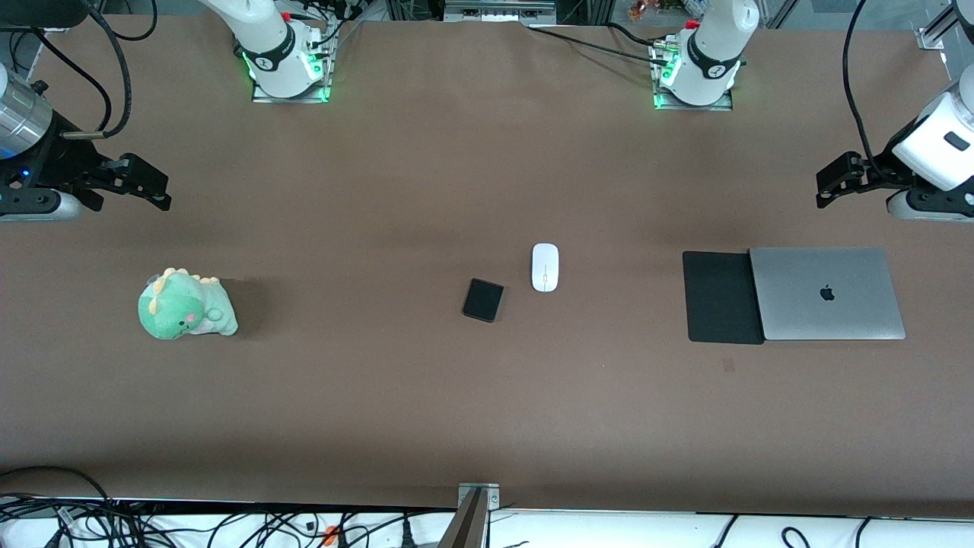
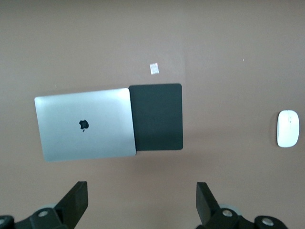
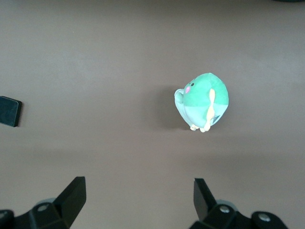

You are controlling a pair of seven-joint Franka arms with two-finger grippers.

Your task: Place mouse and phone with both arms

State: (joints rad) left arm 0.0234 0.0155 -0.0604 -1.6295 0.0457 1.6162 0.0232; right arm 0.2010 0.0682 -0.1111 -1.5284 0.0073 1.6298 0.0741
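Brown counter (image 1: 487, 411) carries everything, and the white mouse (image 1: 545, 267) near its middle serves as the landmark. Just beside the mouse, slightly nearer the front camera and toward the right arm's end, lies the black phone (image 1: 483, 300), flat and apart from the mouse. Well away from the mouse toward the left arm's end sits a black mouse pad (image 1: 720, 297), with a closed silver laptop (image 1: 827, 293) overlapping the pad's edge on the side away from the mouse. Well away from the mouse toward the right arm's end stands a green plush dinosaur (image 1: 186, 305).

Left gripper (image 1: 837, 181) hangs over bare counter at the left arm's end, farther from the mouse than the laptop is; its fingers (image 2: 76, 202) are spread wide and grasp nothing. Right gripper (image 1: 144, 185) hangs over bare counter at the right arm's end, above the area near the plush dinosaur; its fingers (image 3: 74, 195) are likewise released and empty. The left arm is moving; the right arm waits.
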